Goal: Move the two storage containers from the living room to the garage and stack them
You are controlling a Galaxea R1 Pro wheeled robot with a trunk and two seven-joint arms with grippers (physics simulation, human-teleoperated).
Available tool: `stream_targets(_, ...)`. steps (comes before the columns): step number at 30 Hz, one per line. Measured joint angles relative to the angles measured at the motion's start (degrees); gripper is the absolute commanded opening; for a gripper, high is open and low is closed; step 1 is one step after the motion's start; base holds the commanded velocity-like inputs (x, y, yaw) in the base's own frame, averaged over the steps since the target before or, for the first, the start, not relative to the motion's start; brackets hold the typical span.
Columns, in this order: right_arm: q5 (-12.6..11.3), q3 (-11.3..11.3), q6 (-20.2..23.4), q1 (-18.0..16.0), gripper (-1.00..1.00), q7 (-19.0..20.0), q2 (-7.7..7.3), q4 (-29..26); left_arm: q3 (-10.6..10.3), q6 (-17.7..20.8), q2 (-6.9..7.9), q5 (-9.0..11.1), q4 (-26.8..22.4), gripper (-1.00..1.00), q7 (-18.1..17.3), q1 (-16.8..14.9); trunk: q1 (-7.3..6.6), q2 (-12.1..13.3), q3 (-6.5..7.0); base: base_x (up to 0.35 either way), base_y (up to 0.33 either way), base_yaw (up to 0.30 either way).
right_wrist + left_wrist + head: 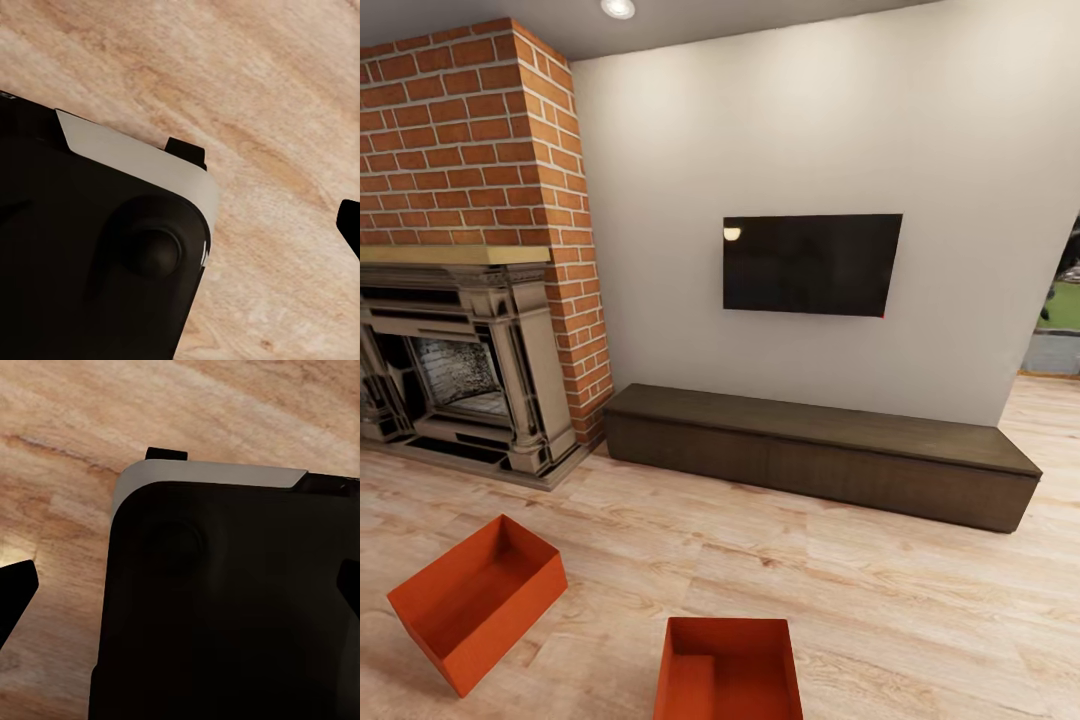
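Two thin-walled orange-red open-top bins, one at near left (pixel 475 600) and one at near centre (pixel 728 668), are seen on light wood planks (pixel 920 600) from the head; wrist views add a dark robot base (pixel 225 607). Whether either claw is spread cannot be told.

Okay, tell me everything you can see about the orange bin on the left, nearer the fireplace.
The left storage container is an orange-red, open-top rectangular bin with thin walls, plastic-looking, and empty as far as its inside shows. It sits upright on the light wood-plank floor, turned at an angle with one corner toward the camera. It lies in front of the fireplace, apart from the second container; nothing but the floor touches it.
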Motion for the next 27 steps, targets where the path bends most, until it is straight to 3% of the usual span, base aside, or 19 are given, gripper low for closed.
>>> stream_targets(27, 0.02, -0.05, 0.00, 0.00, 1.00, 0.00, -0.06, 0.00, 0.06, -0.09, -0.06, 0.02, 0.00, 1.00, 0.08, 0.00, 0.00, 0.00, 0.00, 0.000, 0.000, 0.000)
